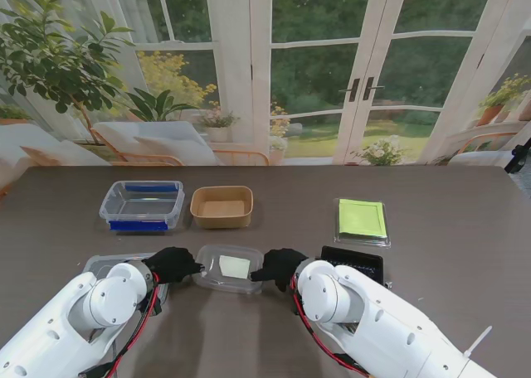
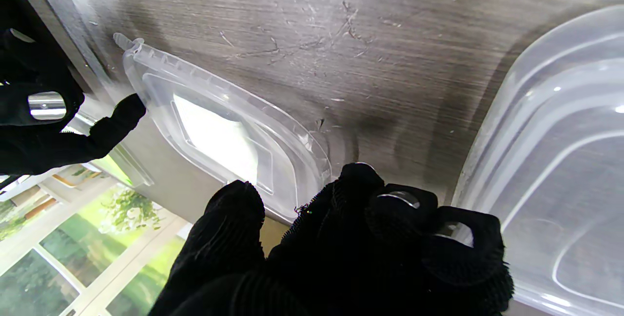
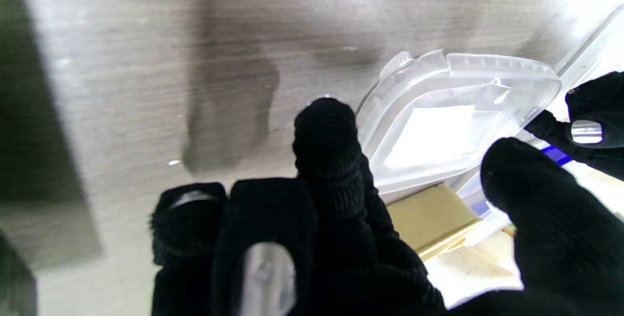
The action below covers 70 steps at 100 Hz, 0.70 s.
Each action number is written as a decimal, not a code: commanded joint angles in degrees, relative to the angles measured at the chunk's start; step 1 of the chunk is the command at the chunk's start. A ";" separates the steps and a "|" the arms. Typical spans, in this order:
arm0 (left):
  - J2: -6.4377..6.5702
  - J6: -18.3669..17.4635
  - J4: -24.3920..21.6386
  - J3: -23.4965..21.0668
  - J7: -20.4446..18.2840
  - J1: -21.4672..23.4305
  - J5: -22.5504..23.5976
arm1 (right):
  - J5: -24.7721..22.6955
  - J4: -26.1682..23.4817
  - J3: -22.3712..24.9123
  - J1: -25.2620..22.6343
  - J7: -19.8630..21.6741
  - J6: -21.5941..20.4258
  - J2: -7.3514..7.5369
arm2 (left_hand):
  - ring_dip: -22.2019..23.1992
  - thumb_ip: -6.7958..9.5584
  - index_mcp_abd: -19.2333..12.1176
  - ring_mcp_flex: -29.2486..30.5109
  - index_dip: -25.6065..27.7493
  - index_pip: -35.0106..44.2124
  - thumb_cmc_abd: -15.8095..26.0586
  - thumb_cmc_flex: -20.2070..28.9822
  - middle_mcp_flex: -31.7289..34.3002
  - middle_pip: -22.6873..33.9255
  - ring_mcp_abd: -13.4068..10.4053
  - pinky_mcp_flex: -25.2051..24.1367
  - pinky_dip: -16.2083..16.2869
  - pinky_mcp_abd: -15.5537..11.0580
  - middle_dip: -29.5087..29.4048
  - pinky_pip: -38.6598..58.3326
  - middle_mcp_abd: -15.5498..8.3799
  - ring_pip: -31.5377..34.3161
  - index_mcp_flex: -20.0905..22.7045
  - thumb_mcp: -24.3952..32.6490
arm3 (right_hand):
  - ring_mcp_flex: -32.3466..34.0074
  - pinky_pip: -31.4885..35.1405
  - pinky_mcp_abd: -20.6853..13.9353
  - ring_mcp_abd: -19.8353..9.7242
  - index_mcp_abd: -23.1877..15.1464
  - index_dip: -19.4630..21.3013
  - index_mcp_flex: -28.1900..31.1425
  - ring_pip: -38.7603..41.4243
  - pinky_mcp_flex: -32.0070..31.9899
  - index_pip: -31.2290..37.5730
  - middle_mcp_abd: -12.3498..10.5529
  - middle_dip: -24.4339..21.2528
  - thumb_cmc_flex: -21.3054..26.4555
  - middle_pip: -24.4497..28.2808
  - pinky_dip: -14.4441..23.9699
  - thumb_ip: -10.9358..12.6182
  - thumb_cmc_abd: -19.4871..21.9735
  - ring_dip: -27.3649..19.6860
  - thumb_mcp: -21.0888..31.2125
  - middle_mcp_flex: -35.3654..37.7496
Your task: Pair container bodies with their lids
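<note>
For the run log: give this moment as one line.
left hand: at clear lid left edge | right hand: at its right edge | grip: cannot tell | brown container: uncovered

The stand camera sits high behind the robot's shoulders, looking down and forward over the dark wood-grain table (image 1: 465, 229) toward the glass doors, both arms entering at the frame's bottom corners. Each wrist camera peers along its black-gloved fingers, very close to the tabletop, its picture inverted. All three views share the clear shallow plastic lid with a white patch (image 1: 228, 268) (image 2: 219, 130) (image 3: 448, 130), central low in the stand's frame.
</note>
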 commanded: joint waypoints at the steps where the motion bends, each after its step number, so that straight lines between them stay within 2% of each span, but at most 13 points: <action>1: -0.39 -0.45 -1.34 -0.29 -0.69 0.77 0.20 | 0.39 -1.22 0.19 -0.84 0.45 -0.59 -0.47 | -0.18 0.79 1.30 0.64 -0.40 -0.12 2.93 2.06 1.38 -0.03 1.55 0.25 -0.60 -0.55 -0.33 1.70 0.32 0.68 0.65 -0.37 | 0.81 5.64 0.75 -4.32 -4.29 -0.70 -1.38 2.61 27.08 -1.72 1.86 0.75 -0.47 1.23 0.04 -0.81 1.19 0.09 -1.09 5.04; 23: -0.43 -0.94 -3.31 -1.89 -0.24 2.32 1.02 | 1.09 -2.89 2.36 -2.57 -1.56 -1.31 -0.85 | -0.30 0.79 1.28 0.65 -0.45 -0.11 2.96 2.05 1.40 -0.27 1.60 -0.27 -0.92 -0.39 -0.51 0.98 0.38 0.42 0.67 -0.37 | 0.72 3.68 3.25 -2.35 -4.23 -0.71 -0.88 1.48 26.68 -1.69 2.63 0.74 0.29 1.21 -0.63 -0.79 1.00 -0.59 -1.52 4.62; 70: -0.42 -2.58 -4.67 -3.93 -0.51 2.30 0.67 | 1.65 -4.19 2.89 -1.64 -3.44 -0.84 -1.72 | -0.51 0.78 1.24 0.63 -0.48 -0.10 2.91 1.95 1.42 -0.54 1.74 -0.87 -1.34 -0.16 -0.74 0.13 0.47 -0.09 0.73 -0.42 | 0.70 3.18 4.15 -1.79 -4.28 -0.86 -0.47 1.22 26.60 -2.00 2.88 0.60 0.51 1.13 -0.71 -0.83 0.93 -0.86 -1.75 4.54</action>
